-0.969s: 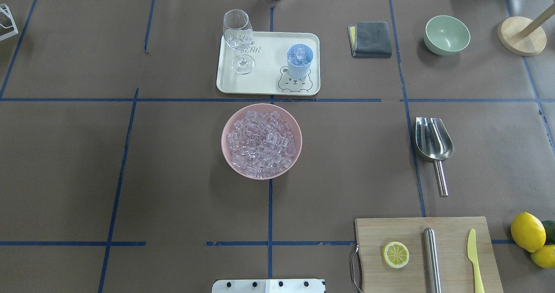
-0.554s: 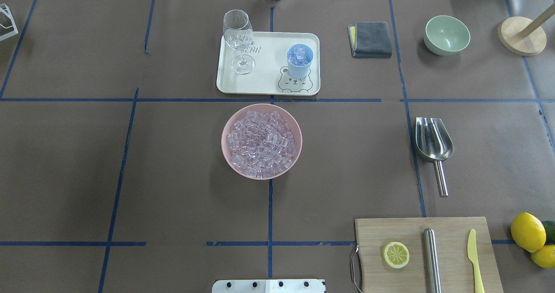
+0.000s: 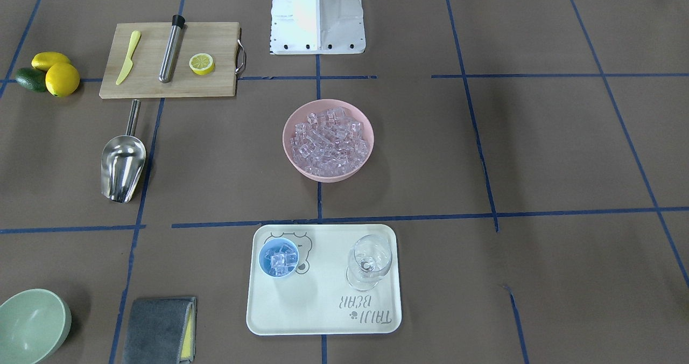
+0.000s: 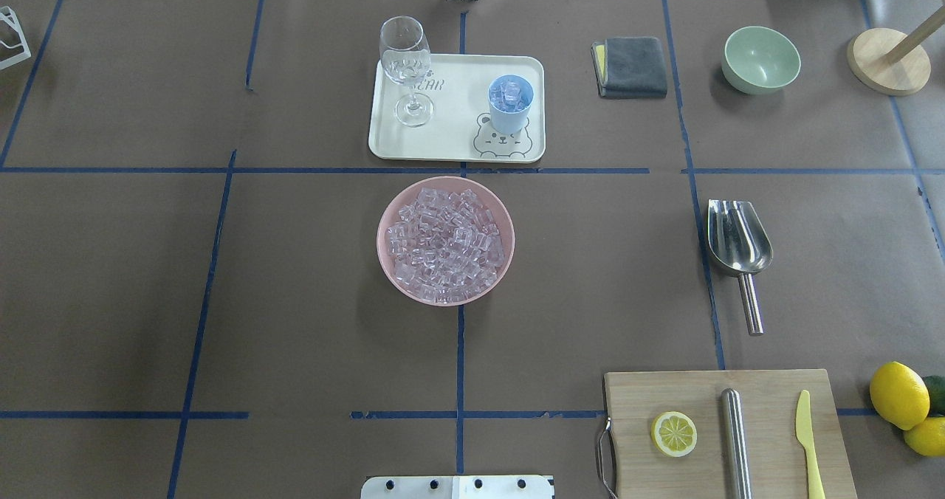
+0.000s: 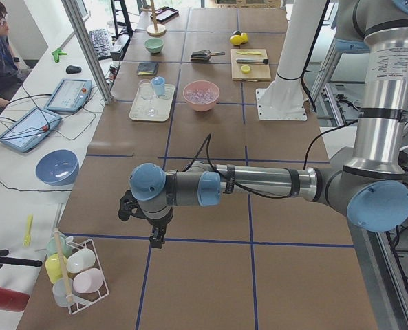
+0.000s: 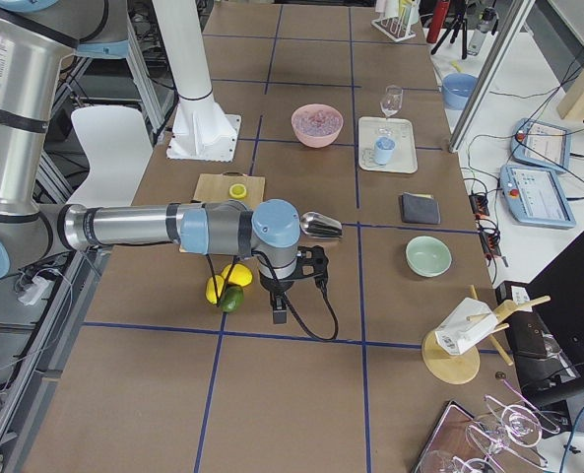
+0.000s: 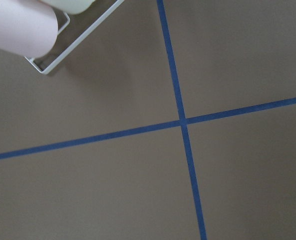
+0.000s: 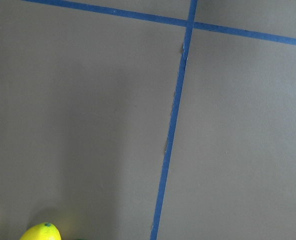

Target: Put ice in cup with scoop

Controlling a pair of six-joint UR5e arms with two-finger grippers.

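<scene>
The ice is heaped in a pink bowl at the table's middle. The light-blue cup stands on a cream tray beyond the bowl and holds a few ice cubes. The steel scoop lies on the table to the right, trough empty, handle toward the robot. My left gripper hangs over bare table far left of these. My right gripper hangs beyond the lemons, far right. Each shows only in a side view, so I cannot tell whether it is open or shut.
A stemmed glass stands on the tray's left. A cutting board holds a lemon slice, a steel cylinder and a yellow knife. Lemons, a grey cloth, a green bowl and a wooden stand lie at right.
</scene>
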